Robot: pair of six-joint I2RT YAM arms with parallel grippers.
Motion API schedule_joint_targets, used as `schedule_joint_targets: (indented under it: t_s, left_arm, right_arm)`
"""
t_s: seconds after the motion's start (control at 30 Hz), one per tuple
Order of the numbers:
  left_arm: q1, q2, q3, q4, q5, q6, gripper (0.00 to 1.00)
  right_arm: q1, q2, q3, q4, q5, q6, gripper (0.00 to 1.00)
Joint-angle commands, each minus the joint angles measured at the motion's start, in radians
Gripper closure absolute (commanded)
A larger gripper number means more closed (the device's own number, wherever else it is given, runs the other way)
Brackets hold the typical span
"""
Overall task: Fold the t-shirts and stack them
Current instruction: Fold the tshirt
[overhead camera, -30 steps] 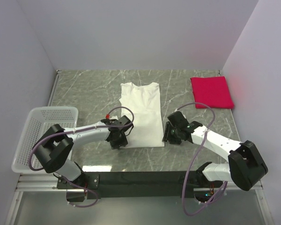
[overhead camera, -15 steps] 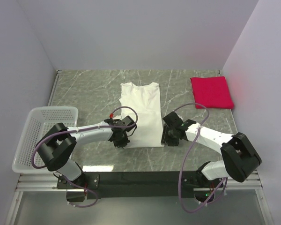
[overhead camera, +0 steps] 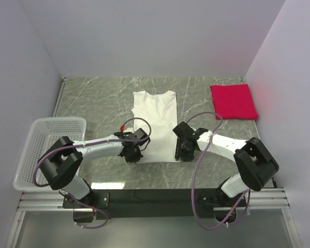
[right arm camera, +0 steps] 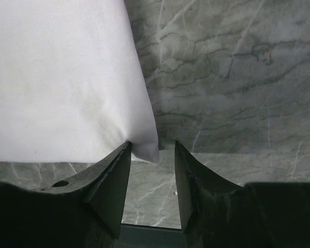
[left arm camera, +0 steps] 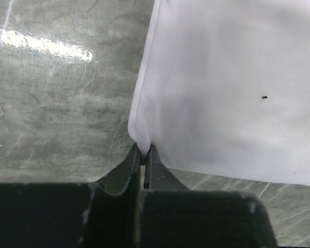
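While the left hand [left arm camera: 143, 150] is pinched fully closed on the near left corner of the white t-shirt [overhead camera: 156, 121], the right hand [right arm camera: 152, 147] only straddles the near right corner. Its jaws are about half apart, with the cloth tip between them and nothing gripped. The shirt lies flat in the middle of the table [overhead camera: 93, 98], collar away from the arms. The red t-shirt [overhead camera: 233, 101] sits folded square at the far right, well apart from it.

The main risk, as I judge it, is an uneven lift. If the left hand rises before the right one closes, the hem would come up on one side only and the shirt would twist or drag askew. Only a small tip of the right corner sits inside the jaws, so a closing grip may catch too little cloth and slip free mid-fold. The left pinch is likewise at the very edge and could pull out under tension.

No brand or label can be read. The left wrist view shows a few tiny black specks on the white cloth, too small to make out as writing.
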Motion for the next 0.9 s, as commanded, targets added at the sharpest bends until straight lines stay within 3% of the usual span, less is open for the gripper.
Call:
schedule_joint_targets:
  t_s: [0.0, 0.1, 0.4, 0.57, 0.87]
  left_arm:
    - [-0.015, 0.011, -0.037, -0.037, 0.023, -0.008, 0.99]
    - [-0.015, 0.005, -0.037, -0.043, 0.020, -0.011, 0.99]
    - [-0.015, 0.006, -0.031, -0.056, 0.020, -0.007, 0.99]
    - [-0.015, -0.008, -0.018, -0.075, 0.012, -0.005, 0.99]
    - [-0.030, -0.175, -0.012, -0.246, 0.070, 0.048, 0.99]
  right_arm:
    - [0.025, 0.072, 0.009, -0.037, 0.015, 0.017, 0.54]
    - [0.030, 0.117, 0.007, -0.049, -0.017, 0.003, 0.55]
    - [0.031, 0.150, -0.003, -0.049, -0.043, -0.003, 0.74]
    - [0.030, 0.129, -0.005, -0.040, -0.028, -0.014, 1.00]
    - [0.037, -0.066, -0.025, -0.171, -0.005, -0.089, 1.00]
